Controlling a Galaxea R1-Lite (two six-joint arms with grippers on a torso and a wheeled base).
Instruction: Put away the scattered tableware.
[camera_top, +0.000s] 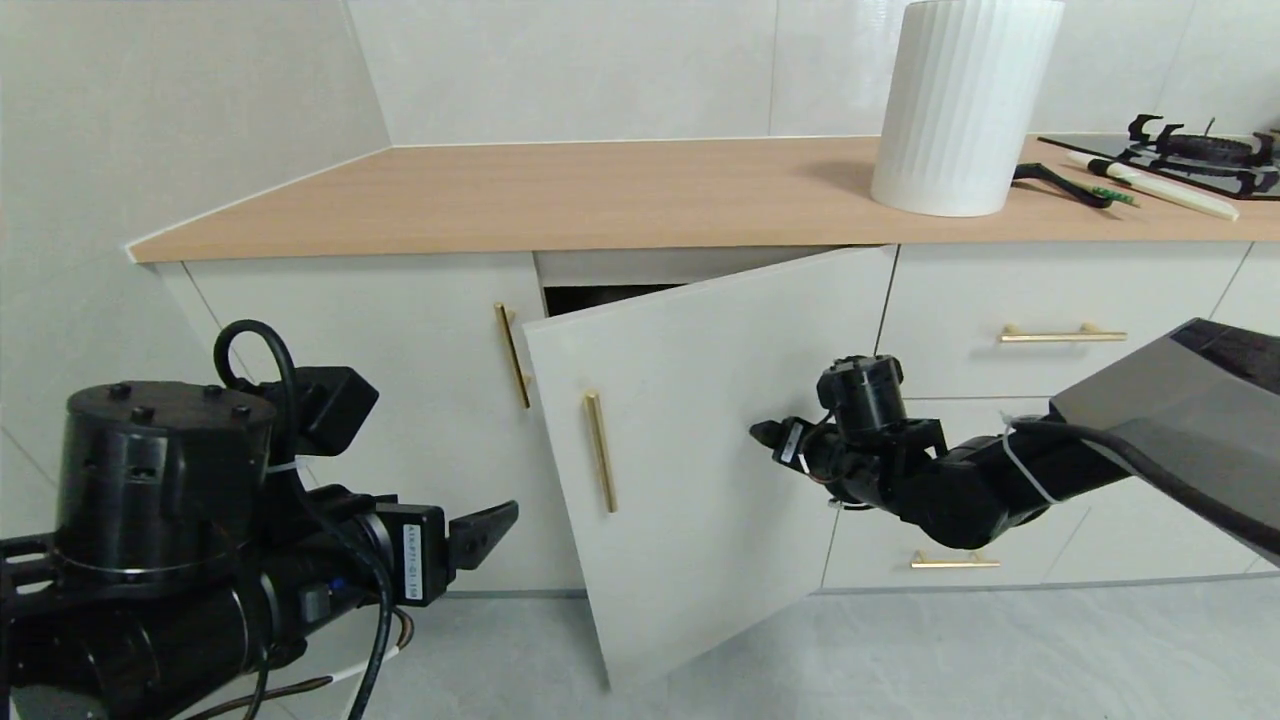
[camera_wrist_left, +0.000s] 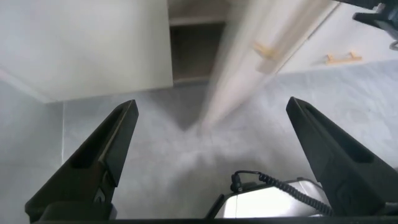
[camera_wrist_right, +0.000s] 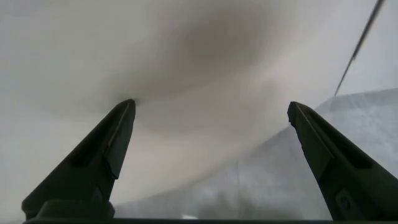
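Right gripper (camera_top: 775, 437) spread wide, empty, against cabinet door (camera_top: 680, 450) face. We'd push flat, nearer the handle (camera_top: 600, 452) edge, to shut it. Left gripper (camera_top: 495, 525) wide open, empty.

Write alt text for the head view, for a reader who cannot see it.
A white cabinet door stands partly open under a wooden countertop, with the open right claw close to its front face. The open left claw sits lower, before the closed door beside it. A white ribbed container and some utensils rest on the countertop.
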